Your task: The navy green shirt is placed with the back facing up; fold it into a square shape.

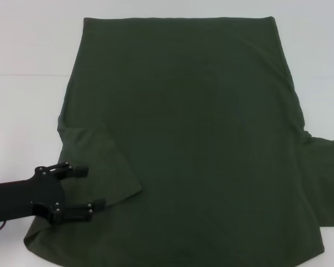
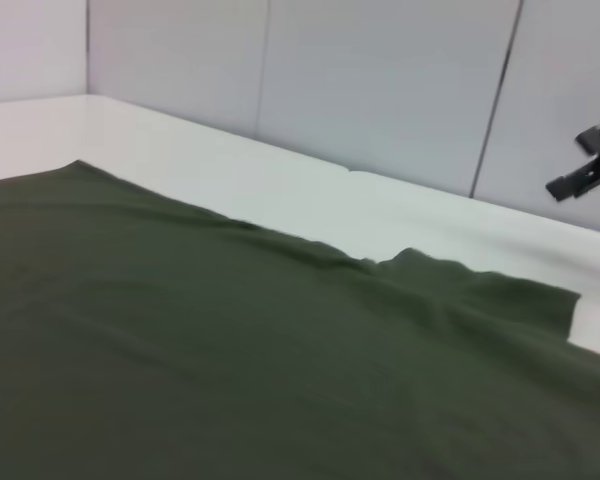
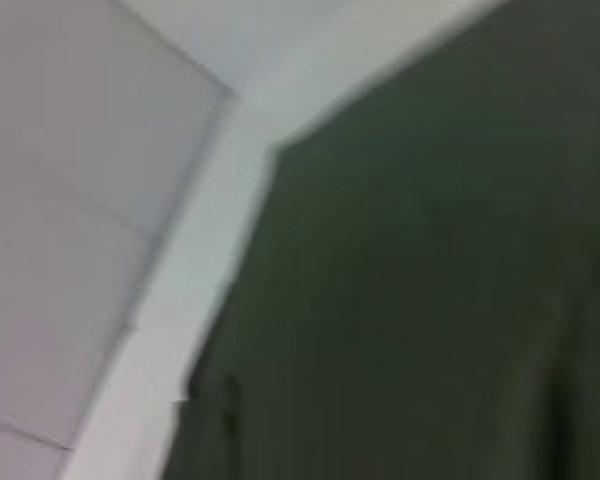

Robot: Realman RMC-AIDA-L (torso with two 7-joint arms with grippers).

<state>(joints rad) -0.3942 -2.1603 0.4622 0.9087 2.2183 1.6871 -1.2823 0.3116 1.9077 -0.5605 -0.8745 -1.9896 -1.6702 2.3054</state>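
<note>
One big item fills your head view: the navy green shirt [image 1: 189,139], spread flat on the white table [image 1: 28,83], hem edge at the far side, lower edge cut off by the frame near you. Your left sleeve [image 1: 97,167] is folded inward onto the body of the shirt, lying as a slanted flap. Your right sleeve [image 1: 325,181] sticks out sideways onto the table, unfolded, running off the frame edge. Fabric looks mostly smooth, light creases near the right shoulder.

You see the left gripper [image 1: 80,192] at the near left, low over the folded sleeve's outer edge, arm coming in from the left side of the frame. Its two black fingers [image 1: 72,171] are spread apart, released, nothing pinched between them. You cannot tell whether the fingertips touch the cloth.

Left wrist view gives you the shirt [image 2: 230,350] up close, the right sleeve [image 2: 500,290] lying on the table [image 2: 280,190] beyond it, wall panels [image 2: 380,80] behind. The right gripper [image 2: 588,160] hangs well apart from the shirt, up by the wall; its claw is open.

Right wrist view shows only blurred shirt [image 3: 430,280], table and wall panels.
</note>
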